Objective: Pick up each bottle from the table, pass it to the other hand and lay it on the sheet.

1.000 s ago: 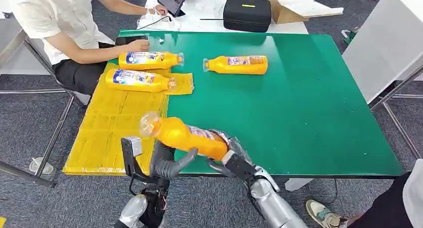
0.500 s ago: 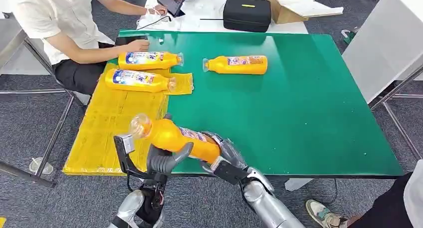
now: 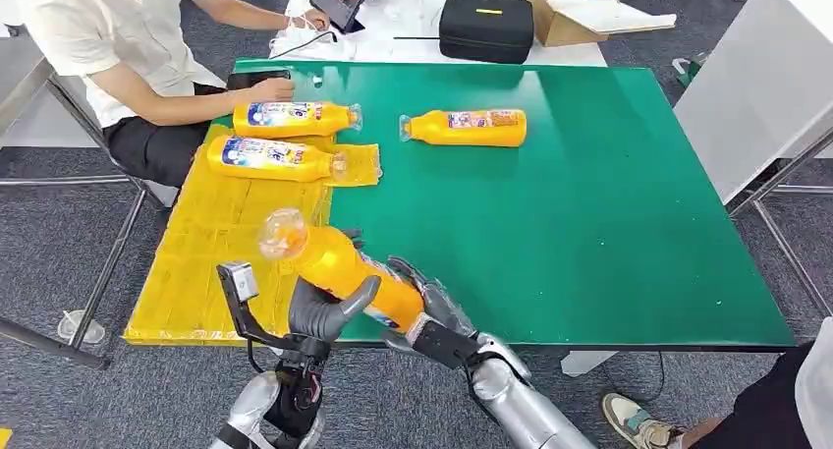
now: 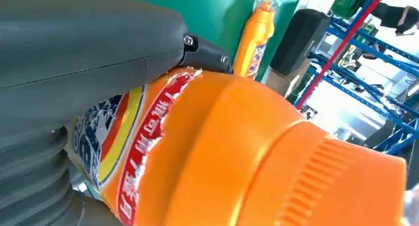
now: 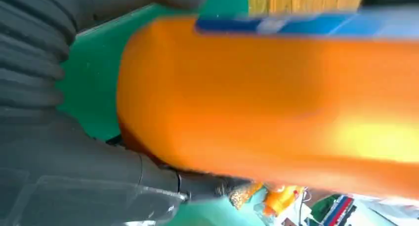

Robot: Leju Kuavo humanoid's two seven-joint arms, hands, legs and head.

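Head view showed me the orange bottle point(image 3: 339, 264) held off the table at the near edge, where the green table point(image 3: 589, 223) met the yellow sheet point(image 3: 206, 252). My right hand point(image 3: 427, 311) gripped its base end, and my left hand point(image 3: 324, 311) cupped its middle from below, thumb across the body. Its long axis ran diagonally, with the clear cap point(image 3: 282, 234) tilted up and pointing left over the sheet.
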